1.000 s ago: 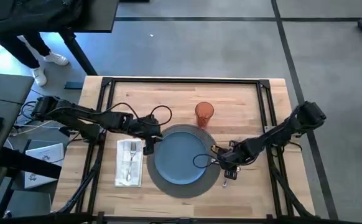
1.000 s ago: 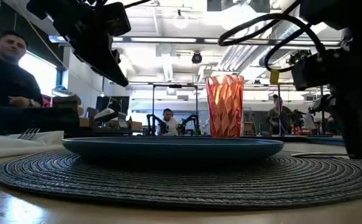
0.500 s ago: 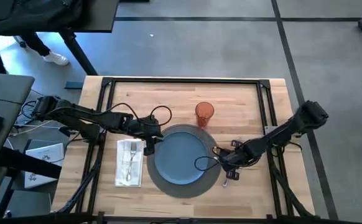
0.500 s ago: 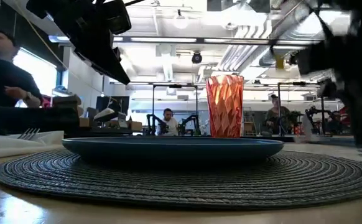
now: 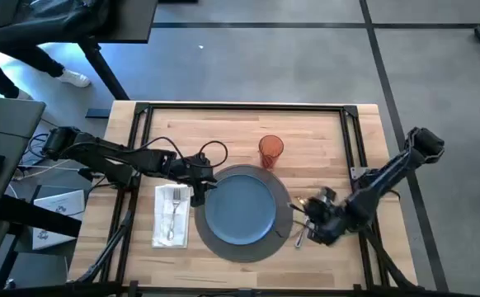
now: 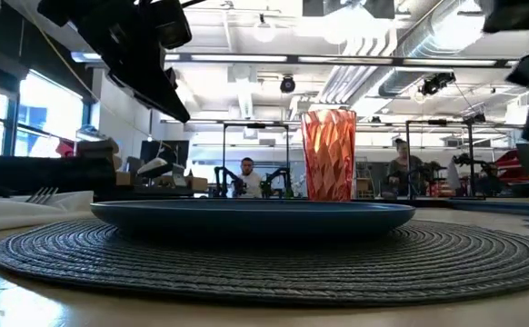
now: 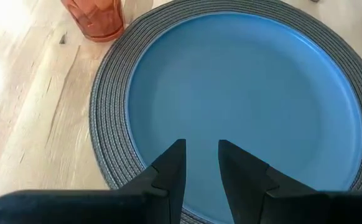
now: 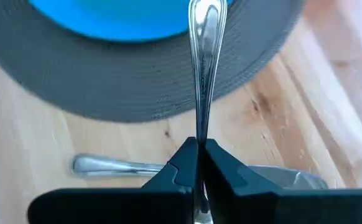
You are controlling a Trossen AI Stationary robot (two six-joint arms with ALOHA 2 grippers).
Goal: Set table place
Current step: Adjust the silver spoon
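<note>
While the right pincer is clenched on a slim metal utensil by its handle, just off the placemat on the bench, a second utensil lies flat on the wood below it. Left pincer hangs released over the blue plate, which sits centred on the placemat. Utensil looks light, stiff and slick, so a mid-handle grip seems safest against pivoting. Orange cup, napkin and fork are set.
</note>
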